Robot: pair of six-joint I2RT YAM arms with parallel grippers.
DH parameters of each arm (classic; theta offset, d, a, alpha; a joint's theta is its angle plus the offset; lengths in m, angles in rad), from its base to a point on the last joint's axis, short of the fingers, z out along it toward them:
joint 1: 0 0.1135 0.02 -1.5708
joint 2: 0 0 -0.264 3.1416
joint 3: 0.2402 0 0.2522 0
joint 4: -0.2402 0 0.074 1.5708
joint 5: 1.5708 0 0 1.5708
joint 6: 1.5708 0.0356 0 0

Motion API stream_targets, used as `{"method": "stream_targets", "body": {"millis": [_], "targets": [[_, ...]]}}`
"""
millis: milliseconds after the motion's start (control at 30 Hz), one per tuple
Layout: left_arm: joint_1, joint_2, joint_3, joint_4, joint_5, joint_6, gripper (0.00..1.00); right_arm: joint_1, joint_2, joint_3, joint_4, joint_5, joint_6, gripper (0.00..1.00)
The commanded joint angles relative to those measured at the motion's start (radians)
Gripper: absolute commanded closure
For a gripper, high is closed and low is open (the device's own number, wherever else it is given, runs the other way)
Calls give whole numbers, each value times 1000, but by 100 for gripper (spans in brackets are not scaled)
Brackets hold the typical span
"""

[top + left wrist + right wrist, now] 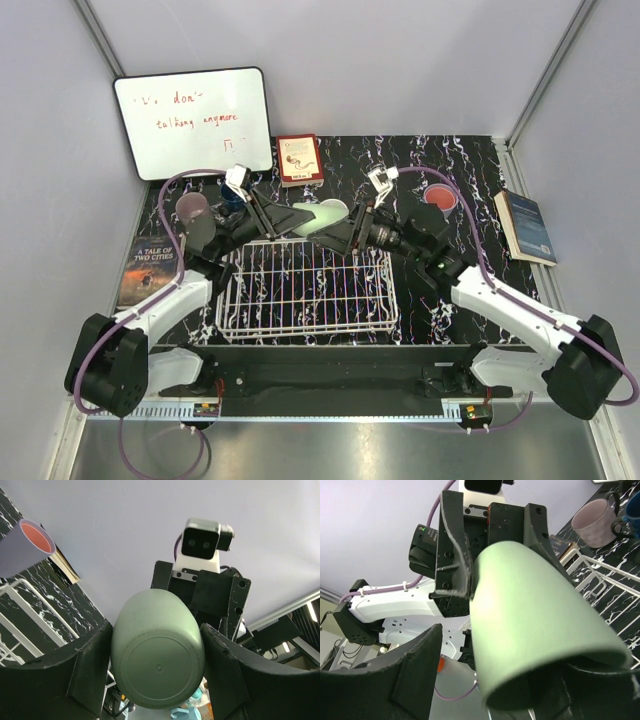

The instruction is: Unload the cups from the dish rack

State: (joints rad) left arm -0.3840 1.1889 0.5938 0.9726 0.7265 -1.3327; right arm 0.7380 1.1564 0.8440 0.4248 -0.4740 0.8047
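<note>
A light green cup [320, 216] hangs on its side above the far edge of the white wire dish rack [232, 300], between my two grippers. My left gripper [292, 219] is shut on its base end; in the left wrist view both fingers press the sides of the cup [158, 650]. My right gripper [346, 228] stands around the mouth end of the cup [535, 625], with a gap showing between one finger [417, 665] and the cup; the other finger reaches into its mouth. A mauve cup [192, 208], a dark blue cup [232, 195] and a lavender cup with a red inside [440, 195] stand on the table.
A whiteboard [195, 120] leans at the back left, with a red book [299, 160] beside it. A dark book [148, 268] lies left of the rack and a blue book [525, 226] at the right wall.
</note>
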Motion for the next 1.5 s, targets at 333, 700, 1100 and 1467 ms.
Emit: {"method": "stream_targets", "body": {"millis": [333,700,1100,1467], "targets": [[-33,-29,17,6,16,61,96,52,17,53,14,41,-44,97],[-17,-135,103,-399,-74,248,1,54,-168,61,-254,238,-180,100],[33,-276,189,-1075,-397,448,1,-156,13,458,-981,963,-311,100],[33,-325,121,-1218,-452,510,2,-512,475,962,-1320,701,-217,100]]}}
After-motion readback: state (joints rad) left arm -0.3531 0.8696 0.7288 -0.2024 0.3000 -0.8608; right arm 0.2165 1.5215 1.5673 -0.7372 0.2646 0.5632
